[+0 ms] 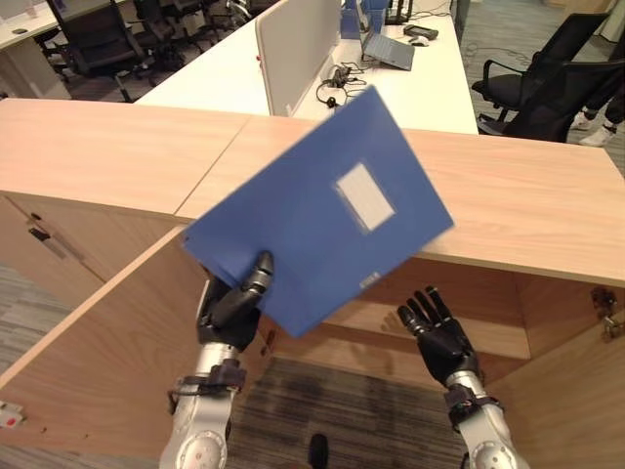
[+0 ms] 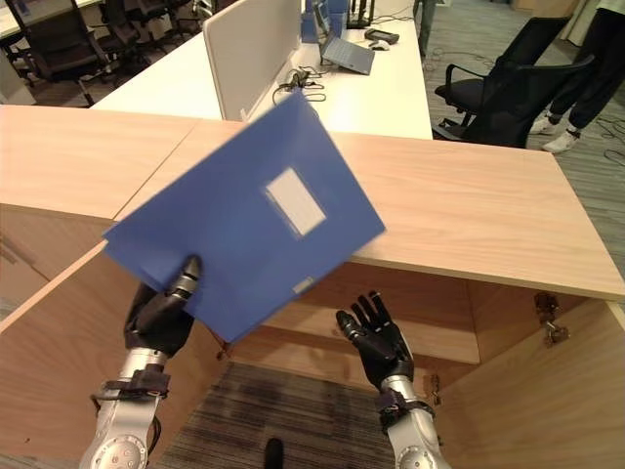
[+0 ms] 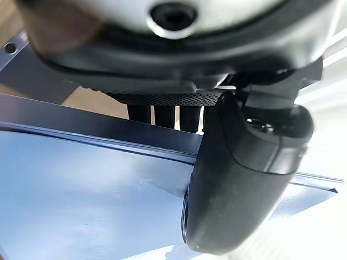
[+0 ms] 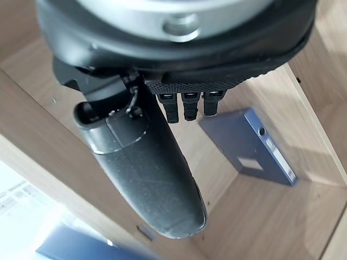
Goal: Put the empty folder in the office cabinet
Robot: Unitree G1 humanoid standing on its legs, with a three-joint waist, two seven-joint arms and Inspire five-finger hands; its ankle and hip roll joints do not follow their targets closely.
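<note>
A flat blue folder (image 1: 322, 210) with a white label is held up, tilted, in front of the open wooden cabinet (image 1: 508, 195). My left hand (image 1: 232, 308) pinches its lower left corner, thumb (image 3: 238, 179) on the folder's face (image 3: 81, 200) and fingers behind it. My right hand (image 1: 439, 337) hovers open to the right of the folder's lower edge, fingers straight, touching nothing. In the right wrist view the right hand (image 4: 146, 173) points into the cabinet, where a blue box file (image 4: 249, 146) lies against the back.
Both cabinet doors stand open: the left door (image 1: 107, 342) and the right door (image 1: 576, 391). A shelf (image 1: 488, 337) runs inside. Behind the cabinet top stand white desks (image 1: 410, 88) with a divider, a laptop, and black office chairs (image 1: 547, 83).
</note>
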